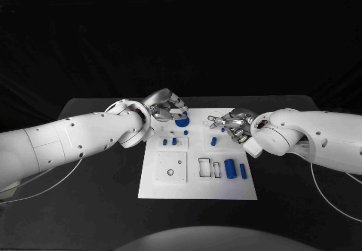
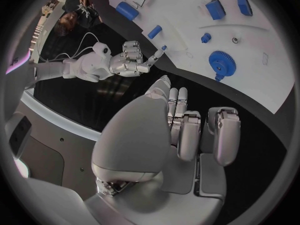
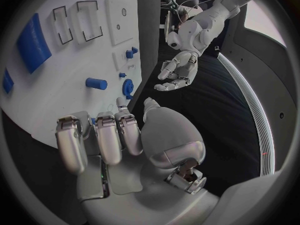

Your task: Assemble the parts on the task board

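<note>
A: Left hand (image 1: 167, 106) hovers at the task board (image 1: 198, 191) far edge, fingers loosely apart, empty. Blue gear (image 1: 182, 123) sits just beside it.

B: Right hand (image 1: 233, 124)? Curled; can't tell if holding. Probably gear grasp next.

Matt white task board (image 1: 198, 191), glossy blue plastic parts (image 1: 230, 169), matt black table (image 1: 98, 206), shiny metal left robot hand (image 1: 166, 106)

Robotics lab test station

A white task board (image 1: 198, 180) with small blue parts (image 1: 230, 169) lies centred on a black surface (image 1: 90, 209); two white robot arms flank the board, dark backdrop behind it.
</note>
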